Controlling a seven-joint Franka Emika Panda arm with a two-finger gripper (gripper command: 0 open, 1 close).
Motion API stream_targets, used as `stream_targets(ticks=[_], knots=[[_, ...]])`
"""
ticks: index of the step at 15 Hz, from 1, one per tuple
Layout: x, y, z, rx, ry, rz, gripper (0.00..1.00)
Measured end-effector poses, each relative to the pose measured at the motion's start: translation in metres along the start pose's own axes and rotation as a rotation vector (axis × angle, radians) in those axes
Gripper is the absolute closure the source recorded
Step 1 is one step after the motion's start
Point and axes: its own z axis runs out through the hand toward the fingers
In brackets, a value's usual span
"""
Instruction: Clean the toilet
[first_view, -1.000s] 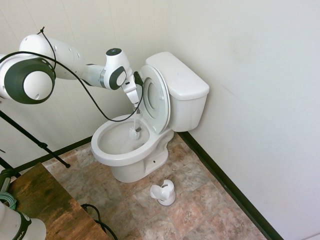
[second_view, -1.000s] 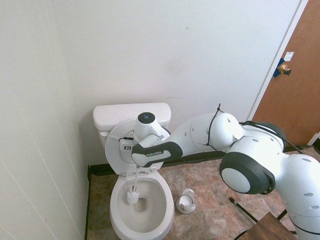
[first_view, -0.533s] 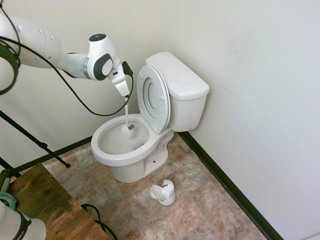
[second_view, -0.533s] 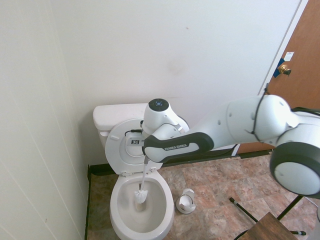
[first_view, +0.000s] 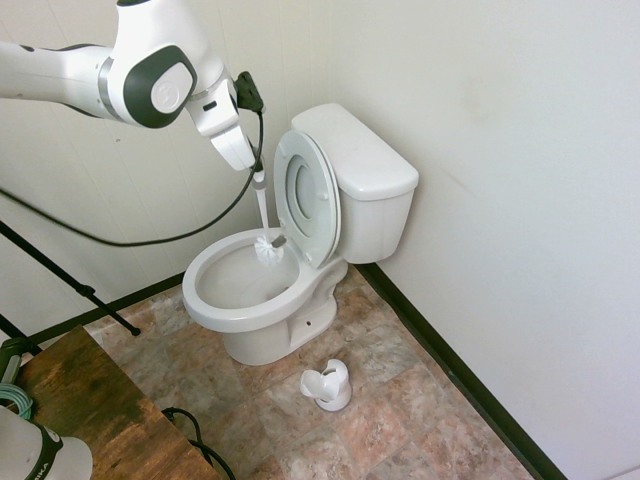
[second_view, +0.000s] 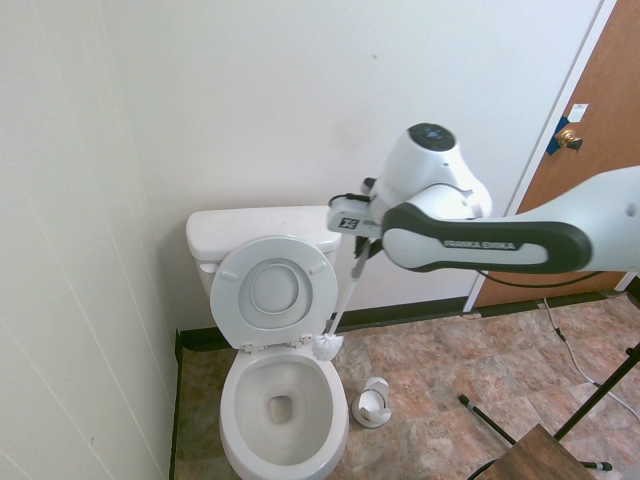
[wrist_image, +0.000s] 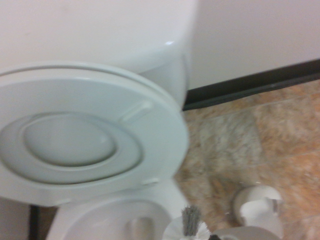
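Note:
The toilet (first_view: 262, 343) stands in the corner, a glossy white bowl with its seat and lid (first_view: 306, 196) raised against the tank (first_view: 362, 165). My gripper (first_view: 256, 172) hangs above the bowl's back edge, shut on the thin handle of a white toilet brush (first_view: 269, 249). The brush head is well above the rim. In the second exterior view the gripper (second_view: 355, 266) is right of the lid (second_view: 274, 292), and the brush head (second_view: 327, 347) hangs over the bowl's right rim. The wrist view shows the lid (wrist_image: 85, 140) and the bristles (wrist_image: 188, 227).
The rounded white brush holder (first_view: 328, 385) sits on the tiled floor beside the pedestal, also the holder (second_view: 373, 402). Walls close in behind and beside the tank. A wooden table corner (first_view: 90, 410) is near the front. A brown door (second_view: 590, 170) is on the far side.
The arm has risen and swung toward the bowl's right edge. The brush head came up from inside the bowl to well above the rim.

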Motion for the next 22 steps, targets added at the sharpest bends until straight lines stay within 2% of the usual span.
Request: stream_targets(ticks=[2,6,8,12,22], knots=[[0.04,0.037,-0.003,0.001,0.058,0.05,1.0],[0.078,0.067,0.043,0.011,0.166,0.124,1.0],[0.083,0.064,0.083,-0.011,0.181,0.161,1.0],[0.083,0.068,0.108,-0.021,0.22,0.188,1.0],[0.067,0.102,0.288,-0.135,0.233,0.245,1.0]])
